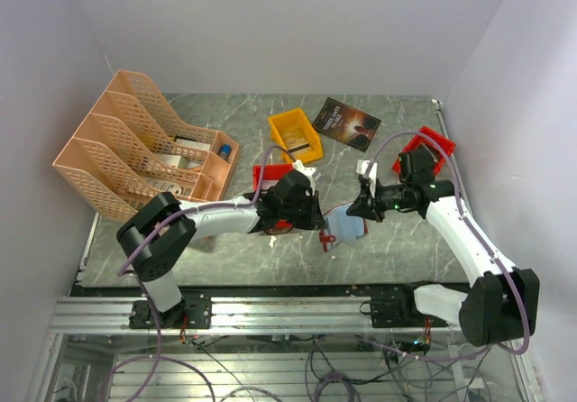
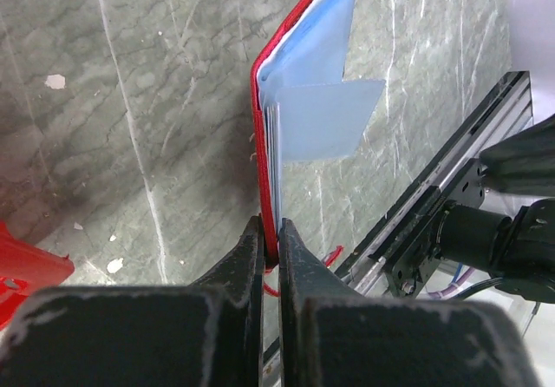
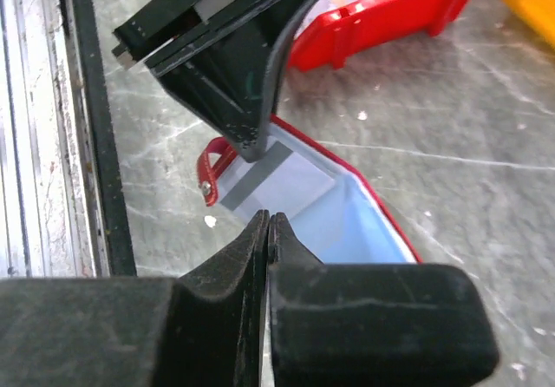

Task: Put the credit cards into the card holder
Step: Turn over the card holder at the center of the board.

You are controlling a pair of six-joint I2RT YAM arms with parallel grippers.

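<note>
The holder (image 2: 312, 49) is a thin folding wallet with a red leather-like skin and smooth pale blue pockets inside. It stands open on its edge over the marble-patterned table (image 2: 156, 101), near the front middle and between the two arms. The left gripper (image 2: 270, 231) pinches the red cover edge; its black fingers are pressed on it from both sides. A flat pale blue leaf sticks out from the pockets at an angle.

In the right wrist view a card (image 3: 277, 179) – pale, stiff, with a grey stripe – lies on the blue lining beside the small red snap tab. The right gripper (image 3: 269, 222) has its tips pressed together with no gap, held above and clear of the card.

The two grippers are very near to each other, so there is little room between them. The metal rail (image 3: 35, 144) runs close on the near side. A glossy red bin (image 3: 381, 22) lies just behind the left gripper. Further back – well apart – are a yellow bin (image 1: 295, 135), a dark booklet (image 1: 347, 121) and a peach lattice rack (image 1: 135, 141).
</note>
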